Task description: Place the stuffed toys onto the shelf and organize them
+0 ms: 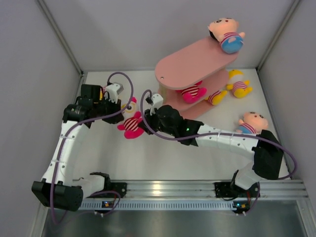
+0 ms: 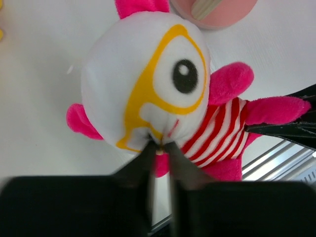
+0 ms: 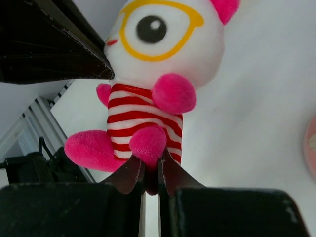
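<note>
A hot pink stuffed toy with a pale goggle face and red-white striped shirt hangs between my two grippers, left of the shelf. My left gripper pinches the fabric at the toy's chin, its fingertips nearly together. My right gripper is shut on one pink foot of the same toy, which is squeezed between its fingertips. A peach-headed toy lies on the shelf's top board. Another pink toy sits on a lower board.
Two yellow toys lie at the shelf's right end. A peach-headed toy lies on the table near the right arm's elbow. Grey walls close in both sides. A metal rail runs along the near edge.
</note>
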Action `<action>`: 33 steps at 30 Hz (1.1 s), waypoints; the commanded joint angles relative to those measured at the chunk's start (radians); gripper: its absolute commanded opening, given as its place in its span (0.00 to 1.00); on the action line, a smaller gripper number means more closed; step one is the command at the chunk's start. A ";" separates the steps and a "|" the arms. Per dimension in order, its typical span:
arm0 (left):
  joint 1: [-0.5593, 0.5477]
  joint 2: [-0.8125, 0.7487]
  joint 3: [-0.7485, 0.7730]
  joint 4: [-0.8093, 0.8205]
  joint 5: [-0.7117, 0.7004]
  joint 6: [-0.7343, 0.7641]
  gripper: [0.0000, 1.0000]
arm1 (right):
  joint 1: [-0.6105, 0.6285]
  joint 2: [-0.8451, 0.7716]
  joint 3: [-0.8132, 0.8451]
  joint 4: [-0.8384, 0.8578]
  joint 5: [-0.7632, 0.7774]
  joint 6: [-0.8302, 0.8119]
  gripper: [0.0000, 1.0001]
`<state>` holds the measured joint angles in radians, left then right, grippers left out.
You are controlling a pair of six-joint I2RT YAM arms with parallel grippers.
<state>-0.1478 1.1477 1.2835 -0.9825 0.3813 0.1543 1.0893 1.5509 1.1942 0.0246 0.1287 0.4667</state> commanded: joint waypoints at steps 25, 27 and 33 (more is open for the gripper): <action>-0.003 0.058 0.066 -0.028 -0.013 0.070 0.98 | -0.643 -0.517 0.038 -1.295 -0.199 -0.312 0.00; -0.003 0.050 0.062 -0.031 -0.024 0.076 0.98 | -0.716 -0.517 0.051 -1.276 -0.178 -0.304 0.00; -0.003 0.052 0.057 -0.028 -0.029 0.082 0.98 | -0.784 -0.517 0.220 -1.195 0.185 -0.292 0.00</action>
<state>-0.1478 1.2201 1.3144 -1.0065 0.3500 0.2199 0.3397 1.0477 1.2854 -1.2270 0.0776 0.1787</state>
